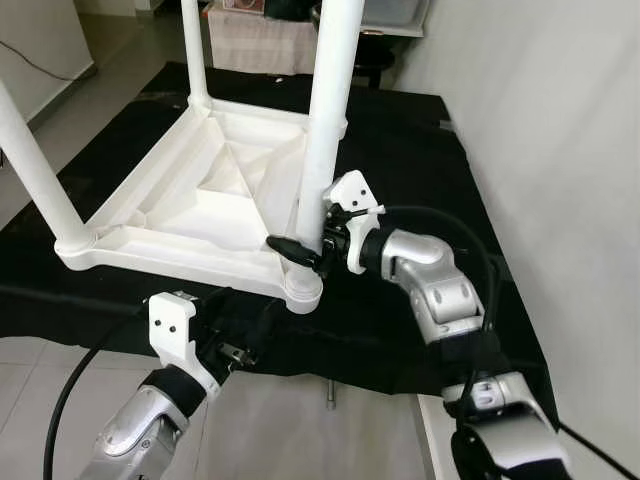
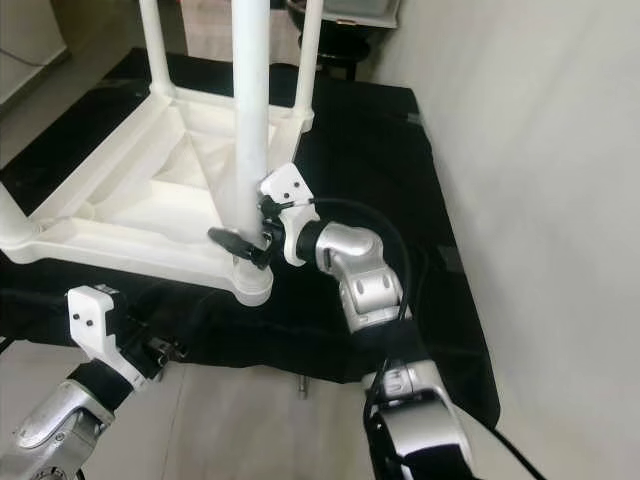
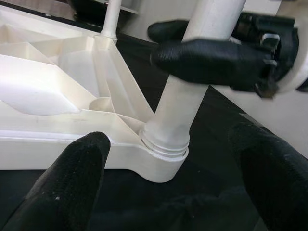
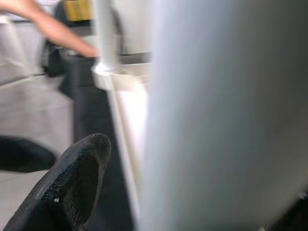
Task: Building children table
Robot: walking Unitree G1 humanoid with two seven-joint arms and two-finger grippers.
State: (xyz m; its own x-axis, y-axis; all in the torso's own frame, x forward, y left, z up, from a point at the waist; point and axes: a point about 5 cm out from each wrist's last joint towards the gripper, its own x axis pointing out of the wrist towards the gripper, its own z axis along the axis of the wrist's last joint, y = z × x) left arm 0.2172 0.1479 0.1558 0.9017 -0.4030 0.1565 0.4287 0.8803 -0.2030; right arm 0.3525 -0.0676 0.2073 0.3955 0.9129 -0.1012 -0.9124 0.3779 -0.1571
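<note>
Legs nearly all in, near corner being seated

Tabletop [image 1: 200, 200], white plastic and turned underside up, lies on a black cloth [image 1: 420, 180] spread over the work table. Four legs stand in its corner sockets: two far, one at the near left [image 1: 35, 170], and one at the near right corner [image 1: 330, 120]. The right pincer [image 1: 305, 245] is open around that near right leg low down, just above its socket [image 3: 163, 149], one finger on each side of the tube. In the left wrist view a ridged ring shows at the joint, so this leg is probably not fully seated. The left pincer [image 1: 235, 350] hovers near and below the same corner, fingers [image 3: 72, 178] spread wide and holding nothing. By my reading, what is left is finishing this last leg and turning the table upright.
</note>
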